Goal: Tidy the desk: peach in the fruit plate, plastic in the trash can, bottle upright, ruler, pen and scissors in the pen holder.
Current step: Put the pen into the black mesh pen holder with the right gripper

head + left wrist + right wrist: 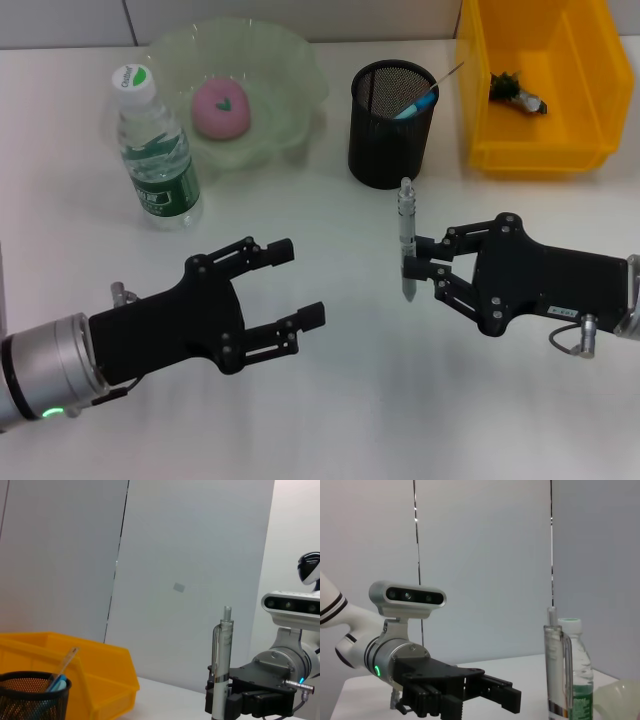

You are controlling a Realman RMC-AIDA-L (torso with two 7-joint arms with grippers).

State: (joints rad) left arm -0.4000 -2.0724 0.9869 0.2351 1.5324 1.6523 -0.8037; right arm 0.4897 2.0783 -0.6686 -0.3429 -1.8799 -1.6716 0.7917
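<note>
Gripping a clear pen (pixel 405 238) near its lower end, the right gripper (pixel 421 267) hangs above the white surface (pixel 330 420), in front of the holder (pixel 391 123). Its jaws are clamped on the barrel, and the pen stands nearly upright with its tip pointing down. In the left wrist view the same pen (pixel 222 665) rises from the black gripper (pixel 220 700), its clip along one side. In the right wrist view the pen (pixel 555 667) stands close to the camera, with the bottle (pixel 576 672) just behind it.

The left gripper (pixel 297 285) hovers over the near left part of the surface, well apart from the right one, its jaws spread wide and holding nothing; the right wrist view shows it (pixel 495 695) side-on.

At the back, the black mesh holder already contains a ruler (pixel 440 80) leaning out over its rim and a blue-handled item (pixel 417 104). The bottle (pixel 152 150) stands upright at the left, green label facing forward, just beside the pale green plate (pixel 290 90). The pink peach (pixel 221 108) lies in the plate. The yellow bin (pixel 600 120) at the right rear holds a dark crumpled scrap (pixel 516 90).
</note>
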